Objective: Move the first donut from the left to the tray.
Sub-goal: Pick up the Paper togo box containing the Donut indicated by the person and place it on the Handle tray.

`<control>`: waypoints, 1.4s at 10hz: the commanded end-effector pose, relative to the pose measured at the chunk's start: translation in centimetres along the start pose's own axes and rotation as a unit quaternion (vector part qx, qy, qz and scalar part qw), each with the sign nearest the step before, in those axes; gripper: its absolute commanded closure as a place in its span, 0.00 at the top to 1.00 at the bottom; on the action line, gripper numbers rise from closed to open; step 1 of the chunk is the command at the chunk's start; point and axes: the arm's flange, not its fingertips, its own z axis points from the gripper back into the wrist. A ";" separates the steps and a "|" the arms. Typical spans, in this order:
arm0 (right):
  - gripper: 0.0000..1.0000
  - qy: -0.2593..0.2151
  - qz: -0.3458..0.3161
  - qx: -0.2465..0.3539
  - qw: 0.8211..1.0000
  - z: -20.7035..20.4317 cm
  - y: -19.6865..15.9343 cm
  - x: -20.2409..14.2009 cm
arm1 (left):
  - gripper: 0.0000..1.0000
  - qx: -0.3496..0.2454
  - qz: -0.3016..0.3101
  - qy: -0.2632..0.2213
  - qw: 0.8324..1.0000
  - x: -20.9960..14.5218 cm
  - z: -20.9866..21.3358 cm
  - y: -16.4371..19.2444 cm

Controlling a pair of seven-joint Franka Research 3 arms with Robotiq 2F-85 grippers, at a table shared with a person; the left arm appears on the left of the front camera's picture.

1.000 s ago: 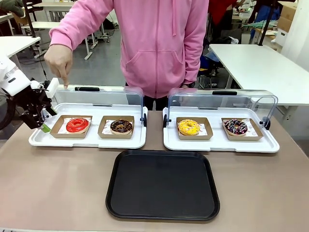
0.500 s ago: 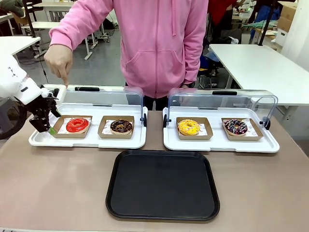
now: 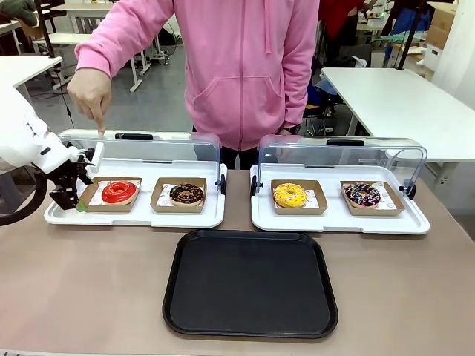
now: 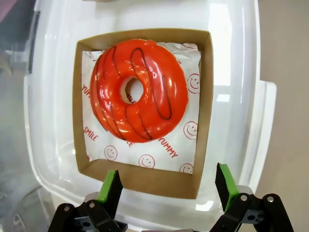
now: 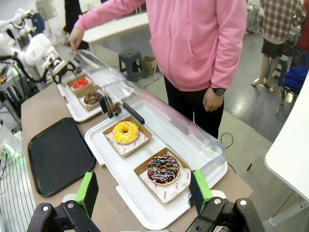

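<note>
Jaws: left gripper (image 4: pixel 168 182) spread wide, pinching nothing; right gripper (image 5: pixel 144 189) also spread and empty.
Front view, left case: white plastic display tray (image 3: pixel 133 216) with a clear lid (image 3: pixel 159 150) raised behind it; two holders inside.
Front view, first holder: square brown cardboard holder (image 3: pixel 87 195) containing the glossy red-glazed ring donut (image 3: pixel 119 192); left gripper low, just beside its left wall.
Front view, second holder: chocolate donut with nuts (image 3: pixel 186 194).
Front view, right case: matching white tray (image 3: pixel 338 220), lid up; yellow-glazed donut (image 3: pixel 289 195) and dark sprinkled donut (image 3: pixel 362 194), one holder each.
Front view, tray: large flat black rectangular plastic tray (image 3: pixel 250 283), rounded corners, on the brown table (image 3: pixel 82 297); well apart from the red-glazed ring donut.
Front view, person: hand (image 3: pixel 90 93) pointing one finger down at the lid's left end.
Left wrist view: donut with thin dark stripes on a smiley-printed paper liner (image 4: pixel 188 130); one green pad (image 4: pixel 110 184) over the holder's near wall, the other past its corner; neither touches the donut.
Right wrist view: sprinkled donut nearest, yellow next, red farthest.
</note>
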 end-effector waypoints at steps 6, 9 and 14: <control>1.00 -0.007 0.004 0.003 1.000 0.0 0.0 0.2 | 1.00 -0.011 -0.033 0.027 0.999 0.2 -1.8 0.6; 1.00 -0.007 0.004 0.003 1.000 0.0 0.0 0.2 | 0.00 -0.023 -0.038 0.027 0.999 0.4 -1.7 0.5; 1.00 -0.007 0.004 0.003 1.000 0.0 0.0 0.2 | 0.00 -0.036 -0.032 0.037 0.998 0.7 -1.6 0.3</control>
